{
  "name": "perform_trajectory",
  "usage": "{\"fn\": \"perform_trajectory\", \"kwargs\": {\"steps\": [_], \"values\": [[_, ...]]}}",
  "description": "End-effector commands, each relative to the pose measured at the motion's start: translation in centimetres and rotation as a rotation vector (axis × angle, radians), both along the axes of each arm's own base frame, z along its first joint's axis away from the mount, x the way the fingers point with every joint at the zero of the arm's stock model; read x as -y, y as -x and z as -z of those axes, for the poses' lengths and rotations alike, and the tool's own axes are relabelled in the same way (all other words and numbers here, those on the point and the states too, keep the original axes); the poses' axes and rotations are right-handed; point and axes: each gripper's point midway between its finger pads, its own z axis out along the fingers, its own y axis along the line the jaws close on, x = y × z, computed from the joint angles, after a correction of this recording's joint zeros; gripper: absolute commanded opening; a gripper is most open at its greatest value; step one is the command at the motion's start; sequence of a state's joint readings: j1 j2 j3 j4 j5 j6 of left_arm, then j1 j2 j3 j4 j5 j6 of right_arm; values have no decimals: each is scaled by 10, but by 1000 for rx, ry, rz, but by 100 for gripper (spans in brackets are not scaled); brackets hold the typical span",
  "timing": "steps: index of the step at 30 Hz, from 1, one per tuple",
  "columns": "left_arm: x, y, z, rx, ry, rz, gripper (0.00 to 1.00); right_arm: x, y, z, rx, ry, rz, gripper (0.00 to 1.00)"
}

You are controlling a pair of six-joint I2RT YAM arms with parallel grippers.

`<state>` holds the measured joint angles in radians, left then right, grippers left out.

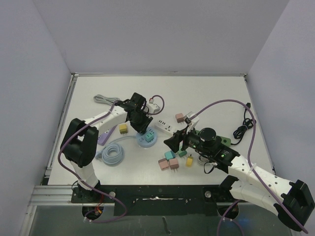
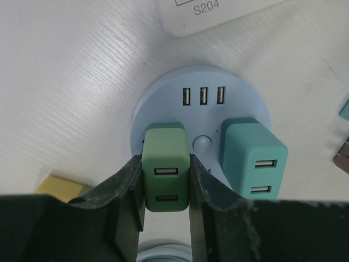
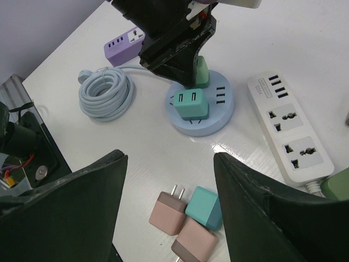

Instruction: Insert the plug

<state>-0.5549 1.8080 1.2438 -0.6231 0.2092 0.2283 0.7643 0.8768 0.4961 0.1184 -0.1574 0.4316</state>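
My left gripper (image 2: pixel 166 183) is shut on a green plug (image 2: pixel 165 172), which stands on the round blue socket hub (image 2: pixel 163 95) left of a teal plug (image 2: pixel 253 164) seated in the hub. In the top view the left gripper (image 1: pixel 143 124) sits over the hub (image 1: pixel 146 141). The right wrist view shows the hub (image 3: pixel 222 114), the teal plug (image 3: pixel 191 103) and the green plug (image 3: pixel 200 73) under the left gripper. My right gripper (image 3: pixel 170 185) is open and empty above two brown plugs (image 3: pixel 175 213) and a loose teal plug (image 3: pixel 205 207); in the top view it (image 1: pixel 173 142) hovers right of the hub.
A white power strip (image 1: pixel 167 127) lies right of the hub, also in the right wrist view (image 3: pixel 289 128). A coiled blue cable (image 1: pixel 112 154), a purple strip (image 3: pixel 124 42), a yellow plug (image 1: pixel 122 128), another yellow plug (image 1: pixel 189 161), a pink plug (image 1: pixel 179 117) and a black cable (image 1: pixel 243 129) lie around.
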Motion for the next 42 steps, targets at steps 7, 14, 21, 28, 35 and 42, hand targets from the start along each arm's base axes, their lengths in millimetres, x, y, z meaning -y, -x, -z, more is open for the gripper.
{"fn": "perform_trajectory", "kwargs": {"steps": [7, 14, 21, 28, 35, 42], "values": [[-54, 44, 87, -155, -283, -71, 0, 13, -14, -27, 84, -61, 108, 64], [-62, 52, 95, -214, -355, -61, 0, 20, -19, -30, 92, -78, 162, 64], [-38, 28, 48, -133, -253, -75, 3, 25, -20, -36, 101, -84, 182, 64], [-13, -28, -38, 103, -117, -153, 47, 28, -20, -40, 113, -99, 199, 64], [5, -35, -107, 235, 38, -120, 60, 31, -15, -40, 111, -122, 197, 64], [-5, -32, -151, 395, 175, -226, 63, 34, -17, -28, 63, -101, 233, 65]]}}
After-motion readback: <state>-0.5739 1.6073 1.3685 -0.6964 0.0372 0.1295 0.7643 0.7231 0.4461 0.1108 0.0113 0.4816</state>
